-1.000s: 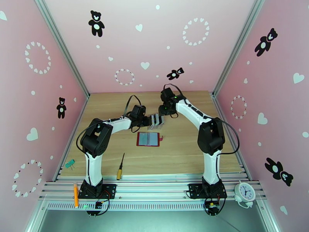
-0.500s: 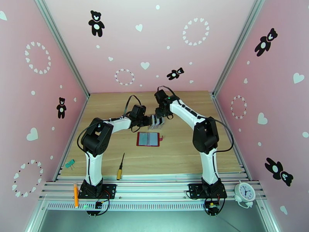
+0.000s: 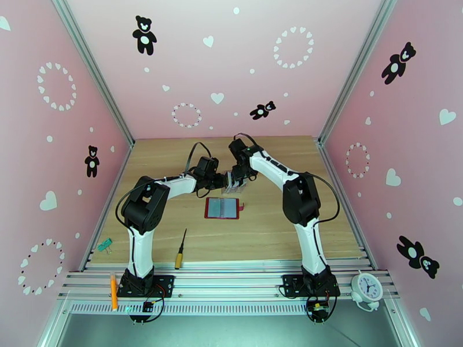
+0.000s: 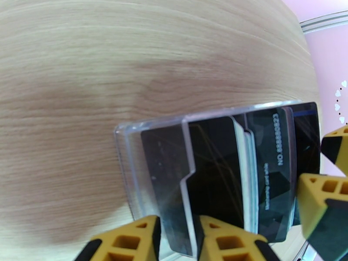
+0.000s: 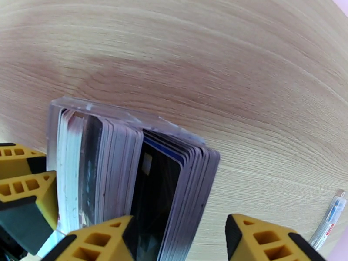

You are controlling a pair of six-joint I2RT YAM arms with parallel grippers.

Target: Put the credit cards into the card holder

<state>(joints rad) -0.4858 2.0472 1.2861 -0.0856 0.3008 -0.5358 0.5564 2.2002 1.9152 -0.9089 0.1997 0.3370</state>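
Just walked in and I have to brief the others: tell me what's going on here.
Both arms meet at a clear plastic card rack standing on the wooden table, packed with upright credit cards. The left gripper has its fingers clamped on one end of the rack, apparently steadying it. The right gripper is open, its fingers straddling part of the card stack without gripping. The dark red card holder lies open and flat, just nearer the arm bases.
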